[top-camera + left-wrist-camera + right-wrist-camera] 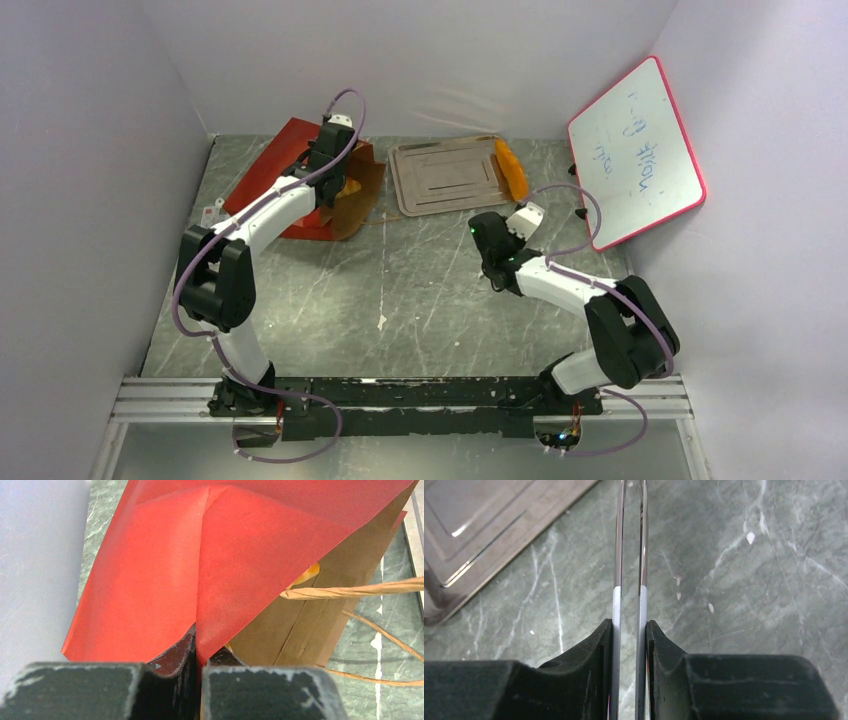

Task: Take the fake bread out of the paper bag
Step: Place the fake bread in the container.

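The paper bag (285,175), red outside and brown inside, lies at the back left with its mouth towards the tray. My left gripper (200,640) is shut on a red edge of the paper bag (165,570) near the mouth. A yellow-orange piece of fake bread (309,573) peeks from inside the bag. An orange piece of fake bread (512,168) lies on the right end of the metal tray (440,178). My right gripper (629,625) is over bare table in front of the tray, shut on a pair of thin metal tongs (630,555) that point forward.
A red-framed whiteboard (637,150) leans at the back right wall. The bag's cord handles (360,590) trail towards the tray. White walls close in the table on the left, back and right. The tray's corner (484,525) lies left of the tongs.
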Robot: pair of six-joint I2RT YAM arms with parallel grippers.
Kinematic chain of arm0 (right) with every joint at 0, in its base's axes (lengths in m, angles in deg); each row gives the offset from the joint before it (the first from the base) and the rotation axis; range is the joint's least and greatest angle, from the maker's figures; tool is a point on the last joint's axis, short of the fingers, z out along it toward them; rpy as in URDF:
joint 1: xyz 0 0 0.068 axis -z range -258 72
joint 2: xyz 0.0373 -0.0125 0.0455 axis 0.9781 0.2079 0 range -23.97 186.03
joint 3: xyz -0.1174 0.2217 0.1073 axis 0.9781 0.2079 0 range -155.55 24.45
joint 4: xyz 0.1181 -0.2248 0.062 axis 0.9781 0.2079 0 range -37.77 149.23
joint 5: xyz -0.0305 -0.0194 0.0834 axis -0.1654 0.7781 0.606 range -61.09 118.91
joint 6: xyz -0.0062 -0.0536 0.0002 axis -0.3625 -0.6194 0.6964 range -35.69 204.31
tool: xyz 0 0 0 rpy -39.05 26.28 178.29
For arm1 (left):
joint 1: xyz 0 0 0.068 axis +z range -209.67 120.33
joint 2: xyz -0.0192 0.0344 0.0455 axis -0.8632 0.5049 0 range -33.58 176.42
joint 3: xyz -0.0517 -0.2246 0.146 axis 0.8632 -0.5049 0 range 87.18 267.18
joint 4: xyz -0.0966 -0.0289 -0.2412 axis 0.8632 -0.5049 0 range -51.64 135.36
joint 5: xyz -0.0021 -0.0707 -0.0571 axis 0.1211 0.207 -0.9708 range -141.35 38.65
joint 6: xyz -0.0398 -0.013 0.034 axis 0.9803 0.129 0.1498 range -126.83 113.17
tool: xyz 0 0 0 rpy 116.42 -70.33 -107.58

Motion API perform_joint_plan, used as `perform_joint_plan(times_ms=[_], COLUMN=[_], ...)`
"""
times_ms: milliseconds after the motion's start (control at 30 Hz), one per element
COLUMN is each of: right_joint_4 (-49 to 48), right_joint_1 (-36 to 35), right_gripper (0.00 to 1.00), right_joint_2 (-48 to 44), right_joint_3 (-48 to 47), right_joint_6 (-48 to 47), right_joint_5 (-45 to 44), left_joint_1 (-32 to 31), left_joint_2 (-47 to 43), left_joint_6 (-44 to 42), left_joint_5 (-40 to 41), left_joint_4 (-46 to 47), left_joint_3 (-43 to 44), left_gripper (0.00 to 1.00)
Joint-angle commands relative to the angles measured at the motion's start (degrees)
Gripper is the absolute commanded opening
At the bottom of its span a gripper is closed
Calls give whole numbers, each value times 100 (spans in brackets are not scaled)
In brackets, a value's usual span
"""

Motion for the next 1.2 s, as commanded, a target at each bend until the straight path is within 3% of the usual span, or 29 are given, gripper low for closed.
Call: perform_joint_plan(times_ms=[0, 133, 367, 633, 867, 1167], right_joint_4=[110, 208, 359, 514, 695, 975], right_joint_1=[-2, -1, 6, -10, -193, -1383], right_gripper=[24, 24, 36, 36, 33, 19], right_joint_2=[-24, -33, -166, -474, -729, -876], right_joint_3=[153, 162, 268, 340, 417, 22], right_joint_6=[298, 367, 483, 507, 580, 319], right_joint_5=[17, 77, 171, 185, 232, 16], left_joint_1=[-35, -53, -79, -128, -146, -158], left_joint_2=[-146, -181, -258, -327, -374, -581], left_joint_6=[74, 78, 104, 122, 132, 31], left_joint_5=[1, 18, 36, 72, 83, -64], left_joint_4=[97, 80, 39, -9, -14, 140], left_joint_3=[-61, -70, -71, -34, -89, -301], left_gripper=[7, 7, 7, 7, 7, 7])
